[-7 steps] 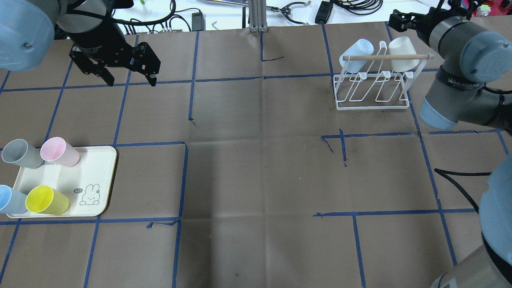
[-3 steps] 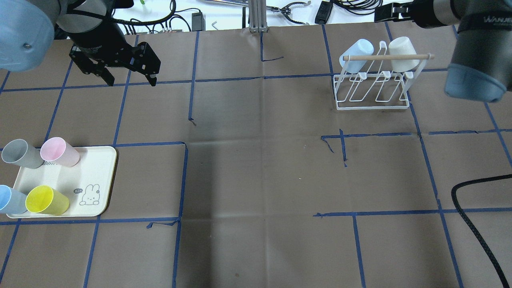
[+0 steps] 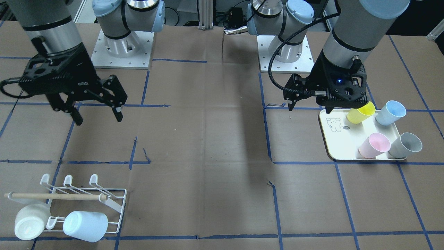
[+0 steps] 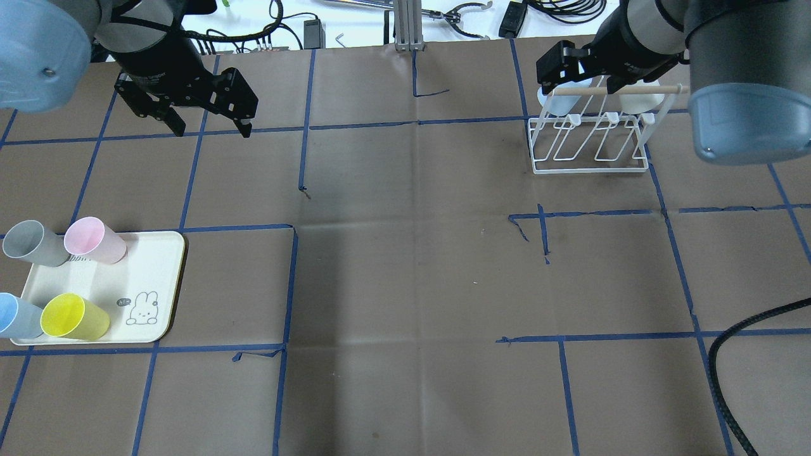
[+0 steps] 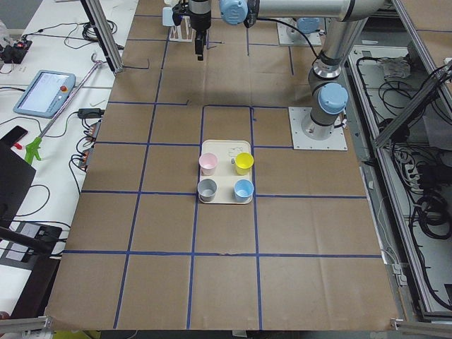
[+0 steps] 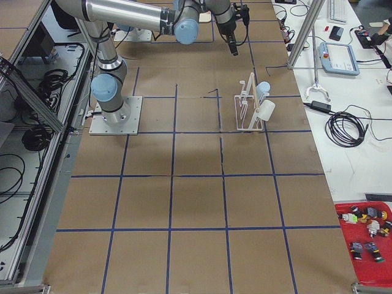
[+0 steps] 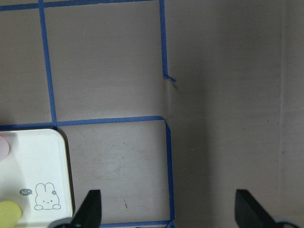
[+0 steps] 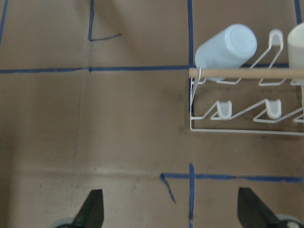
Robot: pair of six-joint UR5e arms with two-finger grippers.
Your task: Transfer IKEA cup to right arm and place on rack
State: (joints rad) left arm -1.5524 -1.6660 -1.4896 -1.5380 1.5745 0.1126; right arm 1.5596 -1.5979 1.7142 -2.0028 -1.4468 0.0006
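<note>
Four IKEA cups lie on the cream tray (image 4: 152, 278): grey (image 4: 31, 242), pink (image 4: 94, 239), pale blue (image 4: 16, 315) and yellow (image 4: 73, 316). My left gripper (image 4: 212, 130) is open and empty, high above the table beyond the tray; it also shows in the front view (image 3: 308, 108). My right gripper (image 3: 99, 119) is open and empty, high above the table by the white wire rack (image 4: 589, 166). The rack holds a pale blue cup (image 3: 85, 225) and a white cup (image 3: 29, 220). In the right wrist view the rack (image 8: 228, 128) sits at the upper right.
The table is brown paper with a grid of blue tape. A black cable (image 4: 728, 342) hangs in at the overhead view's lower right. Cables and tools lie on the white surface beyond the table's far edge (image 4: 456, 16).
My right arm has swung in from the far right, and its gripper now hangs high on my side of the rack. My left gripper has barely moved. The cups have not moved.
</note>
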